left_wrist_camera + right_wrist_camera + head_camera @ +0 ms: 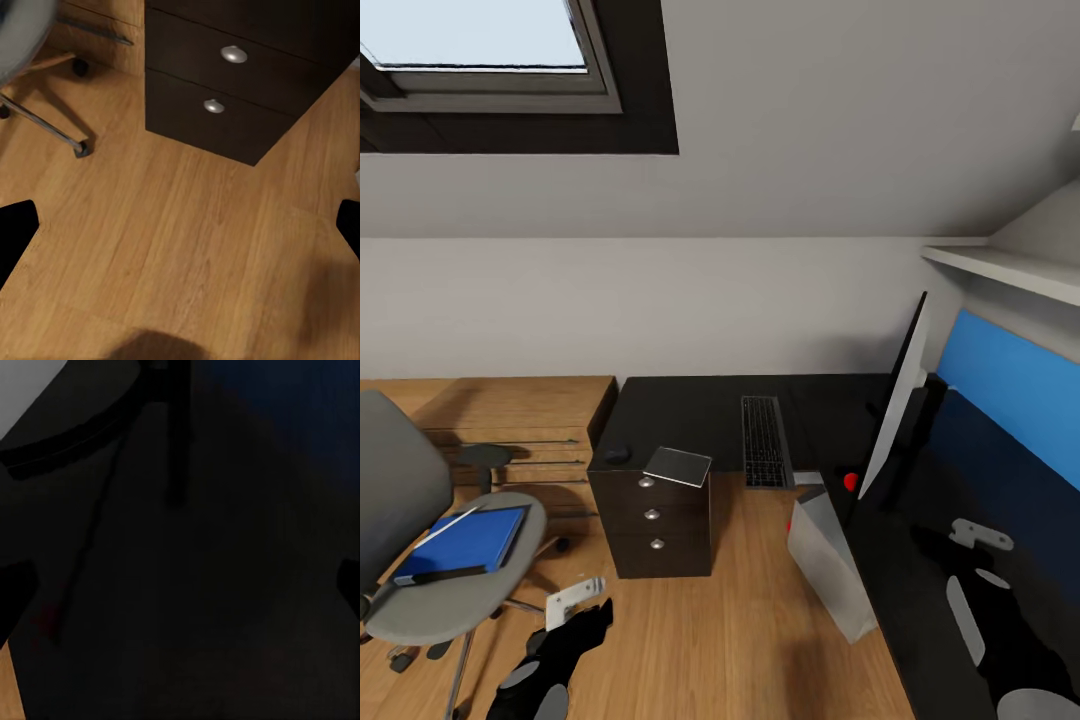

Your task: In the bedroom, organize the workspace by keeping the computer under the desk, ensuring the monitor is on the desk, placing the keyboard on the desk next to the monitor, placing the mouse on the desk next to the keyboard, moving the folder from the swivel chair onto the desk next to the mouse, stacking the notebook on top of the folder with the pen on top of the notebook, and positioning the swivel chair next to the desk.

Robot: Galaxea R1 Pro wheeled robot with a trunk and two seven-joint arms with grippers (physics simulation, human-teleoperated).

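Surface: the glossy black L-shaped desk (690,410) runs along the back wall and down the right side under a blue wall panel (1010,390); its dark drawer unit (655,520) with round silver knobs stands at the left end.
Monitor: on the surface at the right, seen edge-on (895,400), with its thin stand in the right wrist view (169,427).
Keyboard: lies on the surface (764,440) just left of the monitor, lengthwise toward the wall.
Mouse: small dark shape (617,454) near the surface's left front corner.
Notebook: a thin grey-topped rectangle (678,466) at the front edge above the drawers, just right of the mouse; I take it for the notebook.
Computer: light grey tower (828,560) on the wooden floor (740,620), tilted, at the inner corner of the surface.
Chair: grey swivel chair (410,520) at the left, close to the drawers.
Folder: bright blue (465,540), flat on the chair seat, with a dark thin object along its near edge.
Left end effector: low over the floor near the chair base (575,610); fingers spread wide with nothing between them, tips at the edges of the wrist view (16,232).
Right end effector: over the right wing of the surface (980,535); spread apart, holding nothing, tips (15,585) wide in its wrist view.
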